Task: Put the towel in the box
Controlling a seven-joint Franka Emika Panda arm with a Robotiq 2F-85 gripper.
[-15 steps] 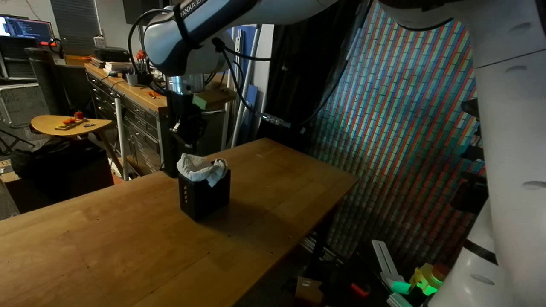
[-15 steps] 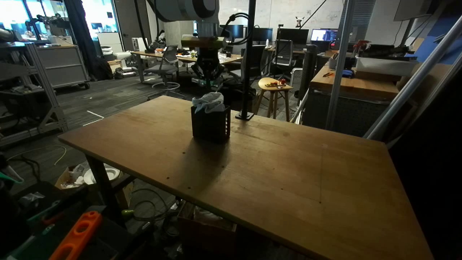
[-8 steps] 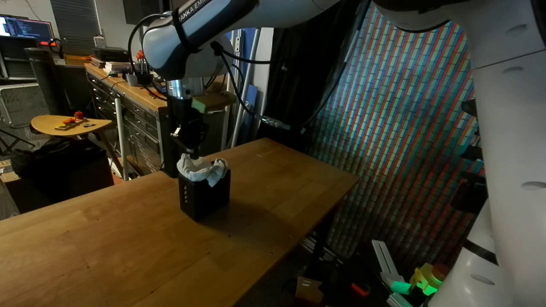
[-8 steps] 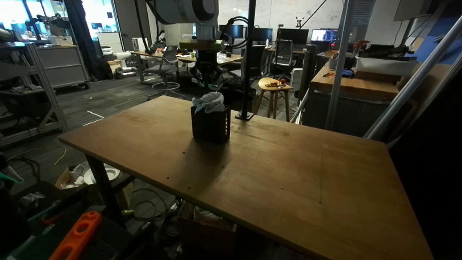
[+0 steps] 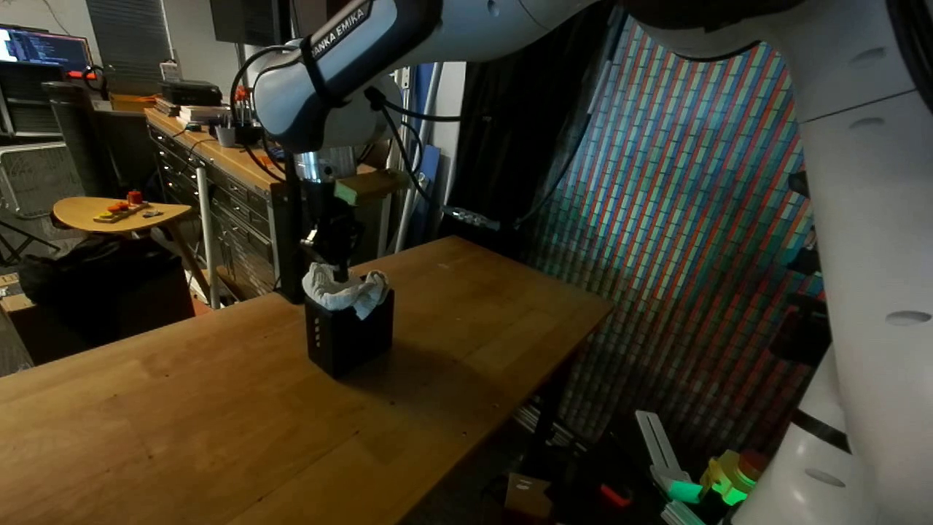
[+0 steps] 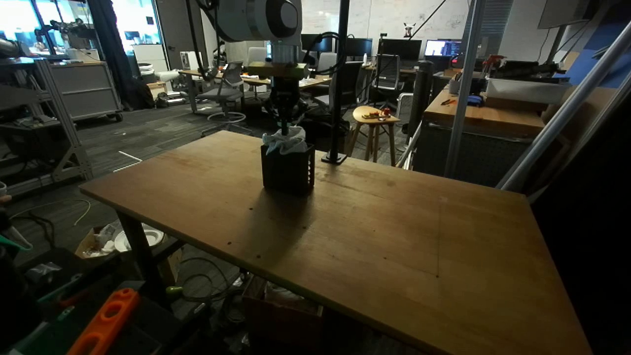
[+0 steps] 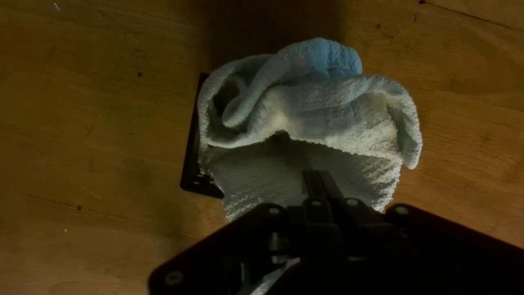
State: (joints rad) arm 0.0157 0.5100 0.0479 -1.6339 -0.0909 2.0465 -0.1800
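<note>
The claw (image 7: 318, 173) is closed, its two fingers (image 7: 315, 186) set flush against each other and directed downward over the towel (image 7: 307, 106); in both exterior views the tips extend among the upper folds of the towel; contact between tips and towel cannot be determined. The towel sits bunched in the mouth of the box (image 5: 351, 339), folds raised above the rim; in an exterior view a flap (image 5: 363, 308) overhangs the outside wall; in the wrist view the towel hides most of the box, leaving a dark corner exposed at the left, and the fold farthest from the claw carries a bluish tint.

The box stands upright on the table (image 5: 219, 430), with a vertical row of small openings along one edge; a black post (image 6: 338, 98) rises from a flanged base (image 6: 334, 158) on the table, near the box and apart from it. The arm (image 5: 357, 47) reaches over the table from above, its wrist (image 5: 317, 168) vertical; a block (image 5: 368, 187) with a green end is located at the wrist, above the claw. Beyond the table, a stool (image 5: 82, 211) supports small red and yellow pieces (image 5: 120, 211); a drawer cabinet (image 5: 240, 224) with a wooden top stands nearby; in an exterior view an orange handle (image 6: 102, 326) lies in the foreground.
</note>
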